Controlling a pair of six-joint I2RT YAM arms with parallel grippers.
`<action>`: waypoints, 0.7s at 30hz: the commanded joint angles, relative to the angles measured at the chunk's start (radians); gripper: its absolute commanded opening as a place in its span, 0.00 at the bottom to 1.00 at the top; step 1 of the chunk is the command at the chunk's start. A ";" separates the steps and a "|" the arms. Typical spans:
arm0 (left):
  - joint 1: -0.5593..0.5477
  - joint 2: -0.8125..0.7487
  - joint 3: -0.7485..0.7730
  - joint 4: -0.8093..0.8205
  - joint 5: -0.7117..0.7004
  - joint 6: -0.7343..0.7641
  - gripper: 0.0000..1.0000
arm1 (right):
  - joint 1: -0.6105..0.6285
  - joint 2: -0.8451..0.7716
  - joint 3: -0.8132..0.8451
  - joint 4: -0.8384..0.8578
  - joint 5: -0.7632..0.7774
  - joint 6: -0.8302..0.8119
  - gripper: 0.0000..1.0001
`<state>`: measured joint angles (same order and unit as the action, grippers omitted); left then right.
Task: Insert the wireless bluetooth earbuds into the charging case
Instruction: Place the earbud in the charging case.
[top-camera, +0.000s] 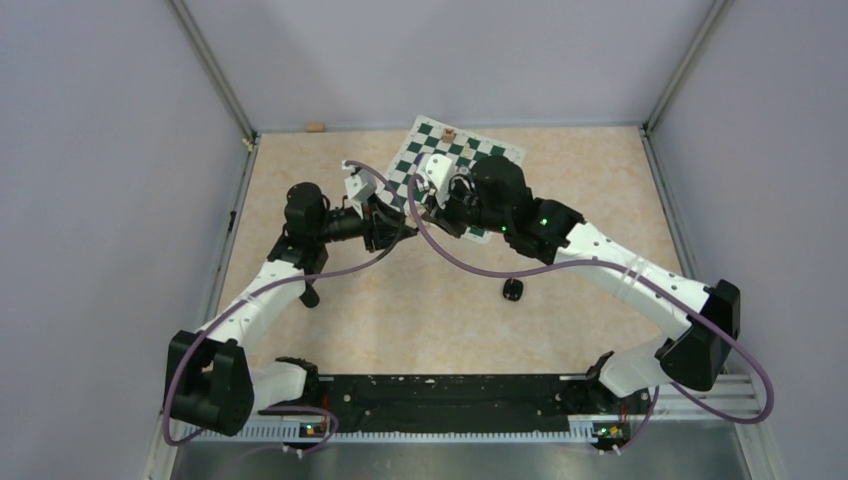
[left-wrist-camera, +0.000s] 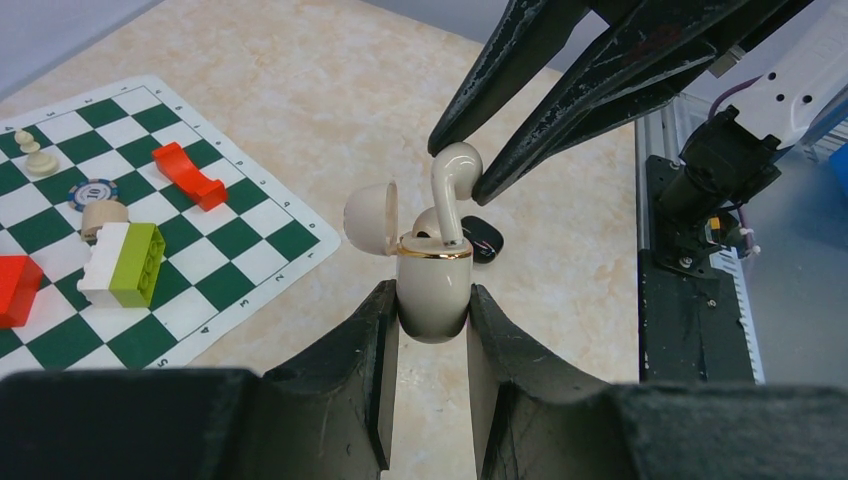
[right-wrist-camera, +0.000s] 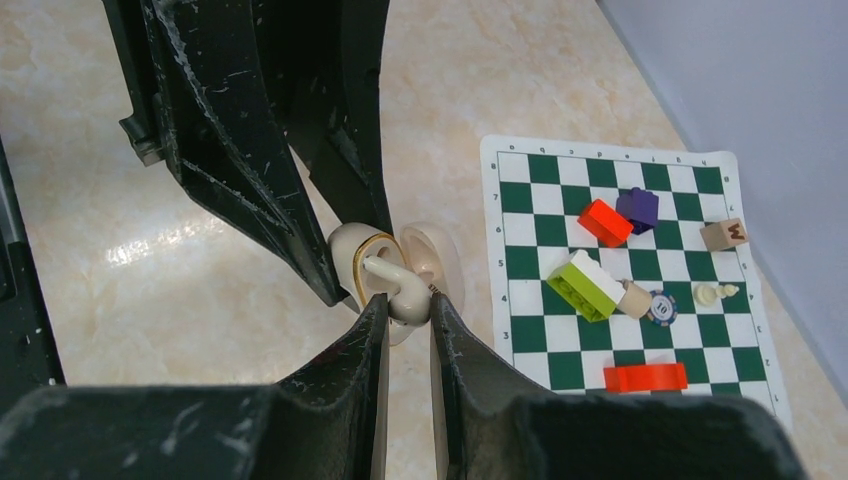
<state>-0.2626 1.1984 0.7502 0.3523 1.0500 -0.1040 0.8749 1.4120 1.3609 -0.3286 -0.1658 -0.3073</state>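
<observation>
Top view: left hand (top-camera: 385, 228) and right hand (top-camera: 440, 205) meet tip to tip at upper center, over the tabletop (top-camera: 400, 310) beside the chessboard (top-camera: 495, 152). What they carry is blocked by the arms. A small black object (top-camera: 513, 290) lies alone, lower right of them; can't identify it.

Left wrist view: left hand is clenched on the cream charging case (left-wrist-camera: 432, 295), upright at frame center, with the lid (left-wrist-camera: 372, 215) flipped open to the left. Right hand pinches a cream earbud (left-wrist-camera: 452, 178) just above it, stem reaching the gold rim and seemingly partly in. Step looks like insertion — next move calls for a straight push down, then letting go. A pale lump (left-wrist-camera: 430, 222) beside the stem may be the other bud; unclear.

Right wrist view: right hand grasps the earbud head at lower center. The case body is half hidden behind the left fingers.
</observation>
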 joint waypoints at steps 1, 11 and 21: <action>-0.006 -0.012 0.016 0.064 0.021 -0.011 0.00 | 0.016 0.002 0.005 0.031 0.005 -0.010 0.06; -0.008 -0.013 0.016 0.062 0.025 -0.008 0.00 | 0.019 0.013 0.004 0.030 0.020 -0.019 0.06; -0.015 -0.002 0.017 0.056 0.024 0.001 0.00 | 0.048 0.025 0.007 0.022 0.007 -0.035 0.07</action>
<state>-0.2699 1.1992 0.7502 0.3569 1.0607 -0.1062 0.8883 1.4284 1.3609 -0.3279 -0.1356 -0.3302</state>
